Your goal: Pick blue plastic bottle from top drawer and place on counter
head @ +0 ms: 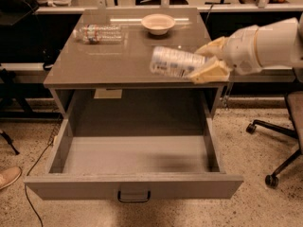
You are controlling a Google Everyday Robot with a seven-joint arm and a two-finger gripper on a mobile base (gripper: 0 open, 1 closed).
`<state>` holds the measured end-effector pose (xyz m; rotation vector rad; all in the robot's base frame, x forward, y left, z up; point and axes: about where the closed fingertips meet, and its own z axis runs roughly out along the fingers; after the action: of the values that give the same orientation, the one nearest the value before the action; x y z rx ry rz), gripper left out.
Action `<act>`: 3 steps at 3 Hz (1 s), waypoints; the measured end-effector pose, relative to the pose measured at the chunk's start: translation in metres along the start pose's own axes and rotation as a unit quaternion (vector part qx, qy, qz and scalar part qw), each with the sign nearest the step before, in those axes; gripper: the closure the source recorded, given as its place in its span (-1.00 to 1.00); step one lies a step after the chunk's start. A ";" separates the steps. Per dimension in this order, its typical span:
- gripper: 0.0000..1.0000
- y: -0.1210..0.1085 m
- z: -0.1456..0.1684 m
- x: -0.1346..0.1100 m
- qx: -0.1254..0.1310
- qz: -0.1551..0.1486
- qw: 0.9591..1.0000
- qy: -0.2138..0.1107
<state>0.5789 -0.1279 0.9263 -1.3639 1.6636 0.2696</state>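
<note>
Camera view: the tool (204, 60), clamped on the blue plastic bottle (173, 61), holds it sideways over the front right of the worktop (118, 63), above the open top drawer (132, 187); best lowered onto bare surface, away from the edge, before release.

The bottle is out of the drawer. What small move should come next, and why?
Probably carry it a little further over the bare counter and lower it: the gripper is shut on the blue plastic bottle, held sideways near the counter's front right edge, and the top drawer is empty.
</note>
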 end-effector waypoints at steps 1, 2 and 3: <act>1.00 -0.045 0.012 -0.016 0.017 0.040 0.999 0.000; 1.00 -0.081 0.036 -0.023 0.018 0.073 0.997 0.005; 1.00 -0.101 0.071 -0.028 0.002 0.090 0.996 0.014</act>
<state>0.7001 -0.0985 0.9468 -1.2210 1.8138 0.3531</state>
